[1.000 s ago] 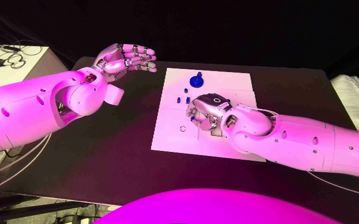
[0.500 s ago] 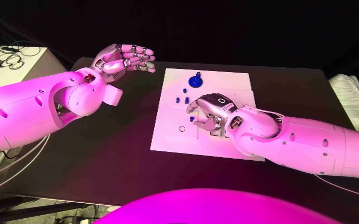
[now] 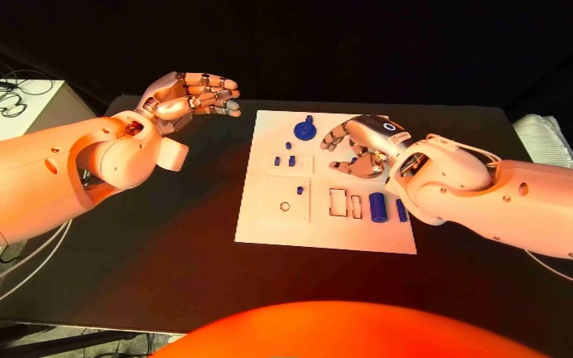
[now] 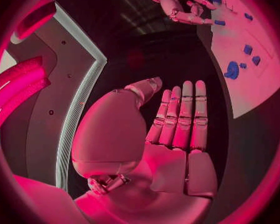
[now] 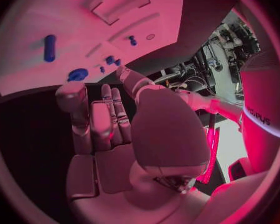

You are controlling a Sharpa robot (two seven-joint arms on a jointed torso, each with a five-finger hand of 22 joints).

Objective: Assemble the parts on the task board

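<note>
The white task board [image 3: 269, 229] lies mid-table. On it are a blue round knob [image 3: 305, 132] at the far edge, two small blue pegs [image 3: 284, 160], a tiny peg [image 3: 300, 190], and two blue cylinders [image 3: 378, 206] lying near the right side. My right hand [image 3: 364, 147] hovers over the board's far right part with fingers loosely bent and nothing in them. My left hand [image 3: 191, 97] is raised left of the board, palm facing in toward me and empty. In the left wrist view, the left hand [image 4: 177, 129] has straight fingers. In the right wrist view, the right hand [image 5: 115, 129] is over the board [image 5: 84, 45] and one cylinder [image 5: 50, 47].
A pale side surface with cables [image 3: 24, 101] stands off the table's left edge. A folded white cloth [image 3: 543, 134] sits at the right edge. Black tabletop [image 3: 179, 209] surrounds the board.
My right hand has lifted from the board's middle toward its far right edge, uncovering the two blue cylinders. The left hand has stayed raised.
</note>
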